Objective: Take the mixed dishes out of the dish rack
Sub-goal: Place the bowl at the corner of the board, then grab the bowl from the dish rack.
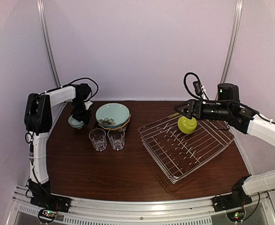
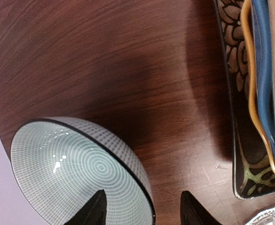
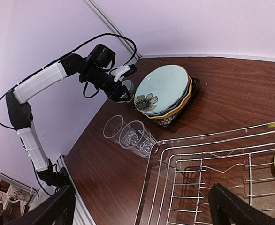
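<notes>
Fixed camera looks down from above the near edge over the whole counter (image 1: pixel 81 173). Left wrist view hugs the far-left corner; right wrist view looks left across the rack (image 1: pixel 189 154). All share the plates (image 1: pixel 113 116).

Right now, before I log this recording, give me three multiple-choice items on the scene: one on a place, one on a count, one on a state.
1. Where is the yellow-green bowl?
A on the pile of plates
B in the dish rack
C on the floor

2. How many clear glasses stand on the table?
A two
B three
C four

3. How do the right arm's jaws stand?
A shut on a plate
B shut on a glass
C open

Answers:
1. B: the top view shows the bowl sitting among the rack's wires.
2. A: the pair stands side by side on the table.
3. C: the right wrist view shows them wide apart with nothing between.
</notes>
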Action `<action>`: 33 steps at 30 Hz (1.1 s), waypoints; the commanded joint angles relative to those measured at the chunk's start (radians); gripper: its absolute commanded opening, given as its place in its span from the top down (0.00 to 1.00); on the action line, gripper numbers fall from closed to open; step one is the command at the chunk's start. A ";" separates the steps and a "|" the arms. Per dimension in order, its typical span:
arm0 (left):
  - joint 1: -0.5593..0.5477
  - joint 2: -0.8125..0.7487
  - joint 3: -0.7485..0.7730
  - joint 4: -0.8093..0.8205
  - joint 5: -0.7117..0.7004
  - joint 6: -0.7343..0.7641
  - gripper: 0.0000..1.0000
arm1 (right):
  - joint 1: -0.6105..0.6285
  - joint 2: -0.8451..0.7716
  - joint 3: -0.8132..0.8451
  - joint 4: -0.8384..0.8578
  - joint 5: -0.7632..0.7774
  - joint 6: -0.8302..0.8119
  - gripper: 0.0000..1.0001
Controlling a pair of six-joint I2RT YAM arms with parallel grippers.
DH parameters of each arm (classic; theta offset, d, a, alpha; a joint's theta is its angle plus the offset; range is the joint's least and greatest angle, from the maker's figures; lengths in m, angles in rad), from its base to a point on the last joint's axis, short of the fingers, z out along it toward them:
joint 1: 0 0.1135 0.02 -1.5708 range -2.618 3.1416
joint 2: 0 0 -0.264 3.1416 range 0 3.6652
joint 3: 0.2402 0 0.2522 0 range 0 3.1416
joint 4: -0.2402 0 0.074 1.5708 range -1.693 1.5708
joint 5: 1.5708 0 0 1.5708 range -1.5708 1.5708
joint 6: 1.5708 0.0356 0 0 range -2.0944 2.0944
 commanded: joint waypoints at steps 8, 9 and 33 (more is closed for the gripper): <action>-0.008 -0.154 0.052 0.016 -0.003 -0.040 0.03 | -0.005 -0.048 0.037 -0.153 0.245 -0.133 0.00; -0.008 -0.179 0.054 0.025 0.003 -0.046 0.03 | -0.004 -0.050 0.035 -0.158 0.270 -0.139 0.00; -0.118 -0.730 -0.322 0.514 0.167 -0.202 0.03 | 0.063 0.194 -0.006 -0.153 0.829 -0.329 0.00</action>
